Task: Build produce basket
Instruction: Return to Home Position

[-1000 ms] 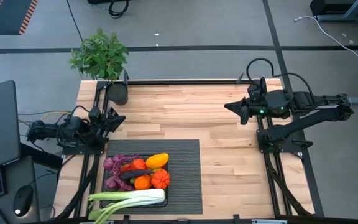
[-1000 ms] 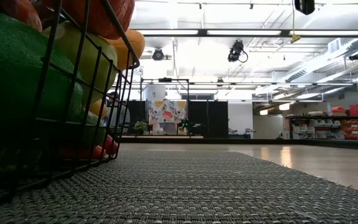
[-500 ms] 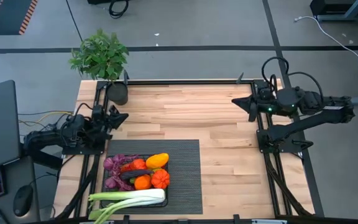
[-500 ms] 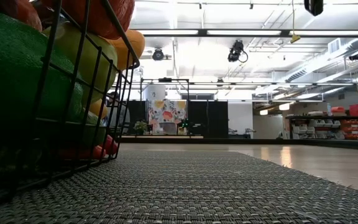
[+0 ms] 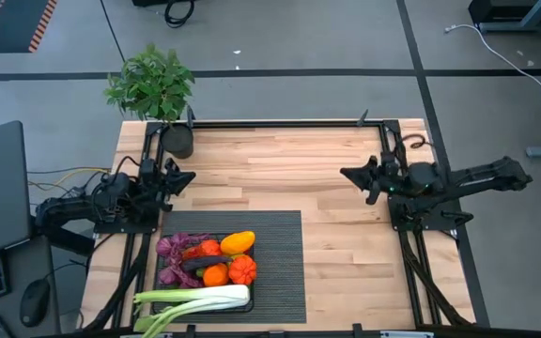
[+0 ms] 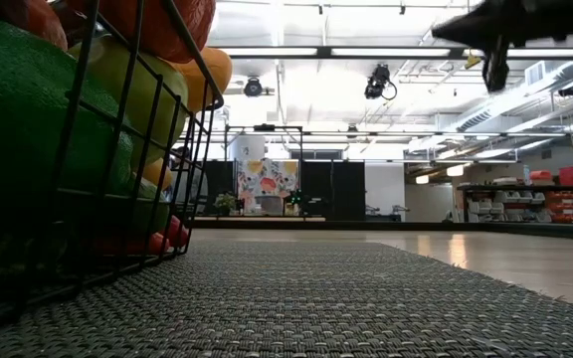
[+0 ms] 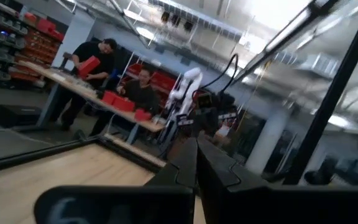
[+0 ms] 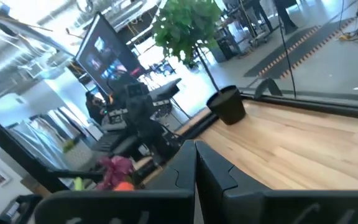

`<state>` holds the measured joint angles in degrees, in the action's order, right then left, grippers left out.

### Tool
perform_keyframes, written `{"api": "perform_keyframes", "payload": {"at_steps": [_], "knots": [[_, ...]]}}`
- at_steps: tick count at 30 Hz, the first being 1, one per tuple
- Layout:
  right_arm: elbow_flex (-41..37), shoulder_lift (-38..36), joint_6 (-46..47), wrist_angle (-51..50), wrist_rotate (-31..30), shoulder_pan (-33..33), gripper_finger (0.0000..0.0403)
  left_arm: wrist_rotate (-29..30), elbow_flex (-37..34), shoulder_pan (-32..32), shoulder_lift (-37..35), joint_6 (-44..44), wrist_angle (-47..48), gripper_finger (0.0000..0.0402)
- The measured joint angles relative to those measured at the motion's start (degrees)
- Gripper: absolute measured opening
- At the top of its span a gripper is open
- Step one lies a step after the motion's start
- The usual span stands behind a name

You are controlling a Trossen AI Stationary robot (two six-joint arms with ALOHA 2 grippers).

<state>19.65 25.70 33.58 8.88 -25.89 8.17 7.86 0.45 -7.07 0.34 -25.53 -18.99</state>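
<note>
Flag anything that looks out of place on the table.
Only the leek: it lies across the front rim of the basket instead of down inside, green leaves poking out past the corner on the left arm's side. The other produce sits piled inside.

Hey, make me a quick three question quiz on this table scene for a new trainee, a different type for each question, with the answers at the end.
1. True or false: the basket stands on the ribbed mat.
2. What lies along the basket side farthest from the potted plant? A a banana; B a leek; C a carrot.
3. Short answer: what do the left gripper and the right gripper hold?
Key: 1 true. 2 B. 3 Nothing; both are shut and empty, at opposite sides of the table.
</note>
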Motion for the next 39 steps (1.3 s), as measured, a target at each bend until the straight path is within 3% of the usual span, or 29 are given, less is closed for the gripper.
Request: {"api": "perform_keyframes", "payload": {"at_steps": [9,14,20,24,30,39], "knots": [[-14.5,-7.3,-6.2,2.1,5.1,-0.6,0.0008,-0.3,0.0,0.0,0.0,12.3,8.9,0.0018],[-19.0,-9.2,-4.1,2.5,8.9,-0.6,0.0008,-1.2,0.0,0.0,0.1,13.3,16.6,0.0012],[-19.3,-9.7,-6.2,2.0,12.0,-1.0,0.0009,-1.6,0.0,0.1,0.4,16.2,16.0,0.0022],[-19.3,-9.5,-8.7,1.5,12.5,-2.1,0.0009,-5.2,0.0,0.2,0.4,16.3,16.5,0.0027],[-19.3,-9.5,-23.0,-2.3,11.9,-4.1,0.0011,-5.6,0.0,0.2,0.4,15.7,16.5,0.0020],[-19.3,-9.5,-24.7,-1.3,10.6,-8.1,0.0014,-5.6,0.0,0.2,0.4,15.7,16.4,0.0025]]}}
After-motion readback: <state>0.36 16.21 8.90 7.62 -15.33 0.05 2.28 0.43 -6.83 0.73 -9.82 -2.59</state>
